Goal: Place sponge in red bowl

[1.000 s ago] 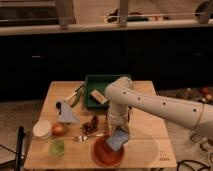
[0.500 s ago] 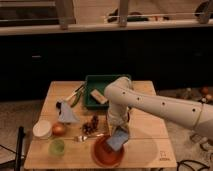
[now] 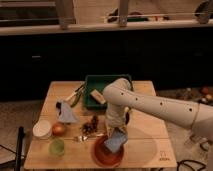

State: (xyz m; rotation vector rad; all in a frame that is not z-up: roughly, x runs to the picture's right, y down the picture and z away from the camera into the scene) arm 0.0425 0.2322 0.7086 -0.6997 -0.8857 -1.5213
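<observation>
The red bowl (image 3: 102, 156) sits near the front edge of the wooden table (image 3: 145, 140), right of centre. A grey-blue sponge (image 3: 115, 141) hangs tilted just over the bowl's right side, its lower end about at the rim. My gripper (image 3: 119, 131) reaches down from the white arm (image 3: 150, 102) and sits right on top of the sponge, over the bowl.
A green tray (image 3: 100, 82) with a tan block (image 3: 97, 96) stands at the back. A fork (image 3: 85, 137), dark grapes (image 3: 90, 126), an orange (image 3: 58, 129), a green cup (image 3: 56, 146), a white bowl (image 3: 41, 129) and a crumpled cloth (image 3: 65, 113) lie to the left.
</observation>
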